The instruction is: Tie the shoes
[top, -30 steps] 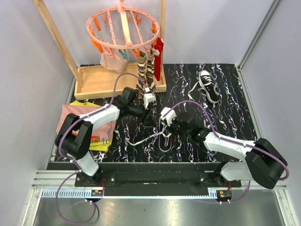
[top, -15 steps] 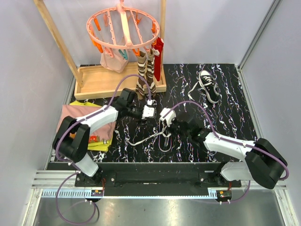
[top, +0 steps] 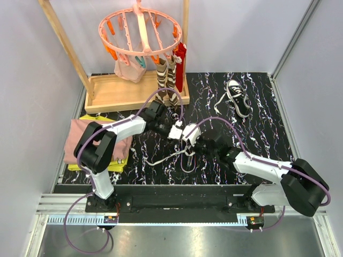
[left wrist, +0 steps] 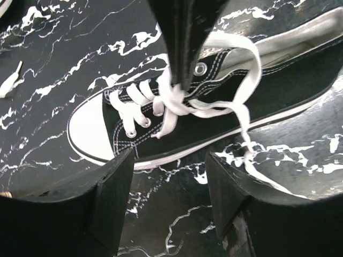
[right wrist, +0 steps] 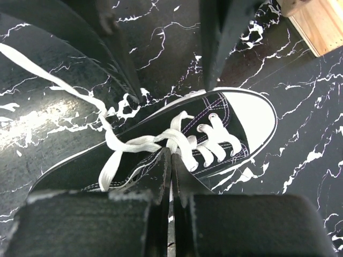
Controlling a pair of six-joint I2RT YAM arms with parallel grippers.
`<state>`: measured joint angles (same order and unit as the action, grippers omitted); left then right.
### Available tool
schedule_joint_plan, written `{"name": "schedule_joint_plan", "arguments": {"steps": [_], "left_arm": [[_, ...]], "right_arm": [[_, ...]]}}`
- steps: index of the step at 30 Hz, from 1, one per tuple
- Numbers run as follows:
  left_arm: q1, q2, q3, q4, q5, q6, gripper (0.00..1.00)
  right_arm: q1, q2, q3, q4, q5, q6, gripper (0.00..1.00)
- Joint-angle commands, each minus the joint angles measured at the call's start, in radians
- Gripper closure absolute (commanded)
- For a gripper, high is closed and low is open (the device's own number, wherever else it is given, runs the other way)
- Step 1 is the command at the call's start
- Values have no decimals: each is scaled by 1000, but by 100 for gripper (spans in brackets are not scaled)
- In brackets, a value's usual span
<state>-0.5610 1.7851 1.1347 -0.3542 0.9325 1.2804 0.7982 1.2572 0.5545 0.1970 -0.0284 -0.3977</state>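
While the closed right hand (right wrist: 170, 158) pins the lace crossing (left wrist: 177, 101), the open left hand (left wrist: 170, 171) should take the four-o'clock lace tail (left wrist: 242, 123) — low.

The near sneaker (left wrist: 206, 127) stands upright, laces loose; far sneaker (top: 237, 98) lies apart.

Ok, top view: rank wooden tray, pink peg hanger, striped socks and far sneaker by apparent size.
1. wooden tray
2. pink peg hanger: close to the tray and nearer the camera, so unsure
3. striped socks
4. far sneaker
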Motion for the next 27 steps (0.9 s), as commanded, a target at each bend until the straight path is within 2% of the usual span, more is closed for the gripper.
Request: {"name": "schedule_joint_plan", "arguments": {"steps": [1, 14, 21, 27], "left_arm": [[-13, 40, 60, 4, 60, 68, 40], [-56, 106, 129, -31, 55, 106, 50], [-62, 135, 175, -51, 37, 106, 74], [-69, 146, 195, -135, 31, 186, 78]], "right_arm": [[9, -28, -8, 32, -15, -39, 100], [9, -24, -16, 48, -10, -56, 100], [9, -32, -24, 56, -10, -58, 100], [9, -35, -30, 73, -2, -59, 100]]}}
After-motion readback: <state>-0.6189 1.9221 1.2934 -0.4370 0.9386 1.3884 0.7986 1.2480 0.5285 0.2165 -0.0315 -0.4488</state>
